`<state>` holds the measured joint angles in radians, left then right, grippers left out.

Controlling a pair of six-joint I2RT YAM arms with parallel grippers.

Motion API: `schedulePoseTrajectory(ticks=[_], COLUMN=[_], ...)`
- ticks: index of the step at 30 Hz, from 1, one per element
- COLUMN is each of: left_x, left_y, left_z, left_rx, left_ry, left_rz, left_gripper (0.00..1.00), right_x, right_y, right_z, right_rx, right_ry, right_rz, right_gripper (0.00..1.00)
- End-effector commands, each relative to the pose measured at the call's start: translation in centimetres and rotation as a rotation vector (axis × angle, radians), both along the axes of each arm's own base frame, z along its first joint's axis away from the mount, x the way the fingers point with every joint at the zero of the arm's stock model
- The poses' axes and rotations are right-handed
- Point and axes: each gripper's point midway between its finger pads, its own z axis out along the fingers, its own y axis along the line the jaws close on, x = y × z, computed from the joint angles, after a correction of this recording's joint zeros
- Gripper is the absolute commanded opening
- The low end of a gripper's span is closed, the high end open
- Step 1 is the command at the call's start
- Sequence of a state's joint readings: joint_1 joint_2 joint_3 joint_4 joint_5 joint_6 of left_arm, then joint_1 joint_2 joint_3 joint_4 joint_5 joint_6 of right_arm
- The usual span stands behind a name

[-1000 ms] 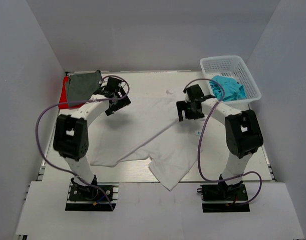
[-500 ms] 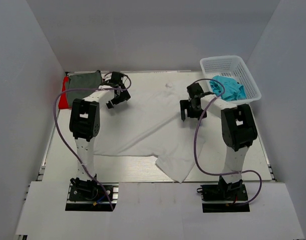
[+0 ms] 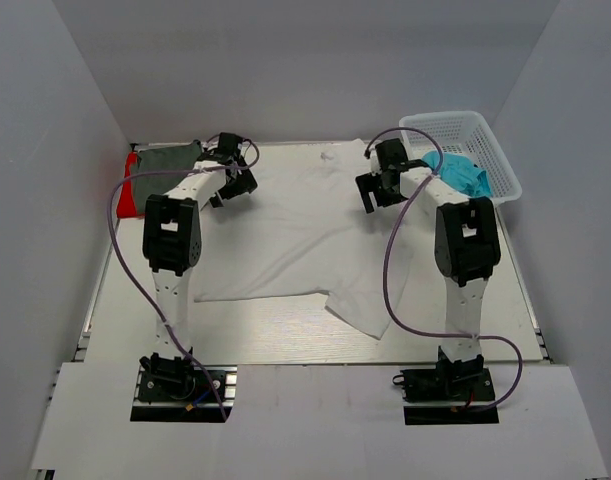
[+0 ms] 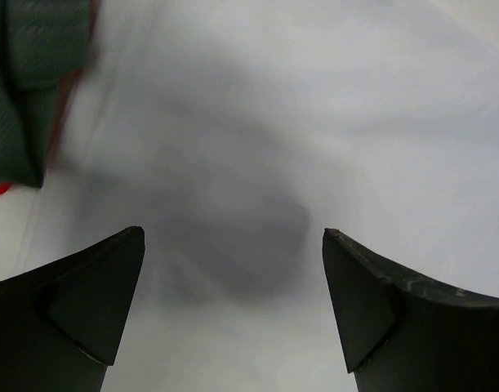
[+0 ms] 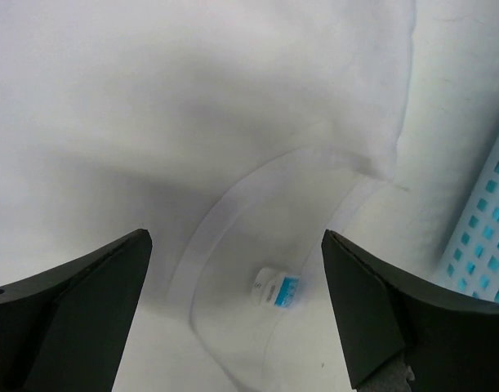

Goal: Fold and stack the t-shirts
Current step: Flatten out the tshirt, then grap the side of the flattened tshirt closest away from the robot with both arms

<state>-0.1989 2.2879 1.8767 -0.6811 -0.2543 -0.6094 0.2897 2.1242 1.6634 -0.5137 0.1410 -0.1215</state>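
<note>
Progress, as I judge it: about half done. At the far left corner of the table (image 3: 265, 340) the grey shirt (image 3: 167, 165) lies folded on top of the red shirt (image 3: 130, 195), of which only an edge shows. That looks like a stack of two. The teal shirt (image 3: 457, 173) sits bunched in the basket (image 3: 482, 135), not yet touched. The white shirt (image 3: 295, 235) lies mid-table, not yet folded.

Condition of the white shirt: opened out mostly flat, with soft wrinkles across the body. Its near edge is uneven, and one part trails toward my right base with a crease in it. The collar lies at the far right, beside the basket; the blue label (image 5: 278, 290) shows inside the neck opening. The cloth would need more smoothing before a clean fold.

My left gripper (image 4: 233, 237) hangs over the shirt's far left part, just beside the grey shirt, fingers wide apart and empty. My right gripper (image 5: 237, 237) hangs over the collar area, fingers equally wide and empty. Neither holds cloth.

Left to do: fold the white shirt, stack it, then take out and fold the teal one.
</note>
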Motion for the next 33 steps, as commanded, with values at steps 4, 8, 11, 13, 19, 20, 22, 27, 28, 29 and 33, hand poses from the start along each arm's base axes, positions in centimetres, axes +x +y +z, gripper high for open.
schedulePoseTrajectory(ticks=[4,8,11,13,19,20,22,27,28,29,33], left_x=[-7.0,-16.6,-23.8,-26.8,-32.9,-33.3,-33.3,-32.5,-32.6,-32.2,-31.9], left_y=[2.1,3.6,5.2,6.3,8.1,8.2,8.4,8.1,8.1,8.0,8.0], left_z=[8.2,7.4,5.0,5.7,1.9,1.4,1.0,-0.1,-0.6,-0.8,-1.6], left_rx=[0.052,-0.055,-0.078,-0.095,-0.067,-0.061,-0.056,-0.069,-0.062,-0.063,-0.051], left_ry=[-0.059,-0.008,0.012,-0.026,0.015,0.028,0.018,0.007,0.014,0.011,0.03], left_rz=[0.048,0.215,0.331,0.425,0.487,0.487,0.502,0.481,0.472,0.472,0.465], left_gripper=[1.0,1.0,1.0,1.0,1.0,1.0,1.0,0.75,0.75,0.75,0.69], right_x=[-4.5,-8.7,-11.4,-13.8,-16.3,-16.9,-17.6,-19.6,-20.2,-20.9,-23.4], right_y=[3.6,4.8,5.4,6.2,5.7,5.6,4.7,3.6,3.7,3.5,3.2], right_z=[6.6,7.2,7.6,7.6,6.6,6.2,5.6,4.4,4.3,4.0,2.9], right_rx=[0.081,0.178,0.313,0.394,0.391,0.381,0.336,0.291,0.293,0.283,0.208], right_ry=[-0.125,-0.158,-0.179,-0.167,-0.133,-0.115,-0.107,-0.071,-0.063,-0.043,0.017], right_rz=[0.134,0.087,0.025,0.046,0.004,0.01,-0.019,-0.04,-0.03,-0.023,0.025], right_gripper=[0.9,0.9,0.9,0.9,0.9,0.9,0.9,0.9,0.9,0.9,0.9])
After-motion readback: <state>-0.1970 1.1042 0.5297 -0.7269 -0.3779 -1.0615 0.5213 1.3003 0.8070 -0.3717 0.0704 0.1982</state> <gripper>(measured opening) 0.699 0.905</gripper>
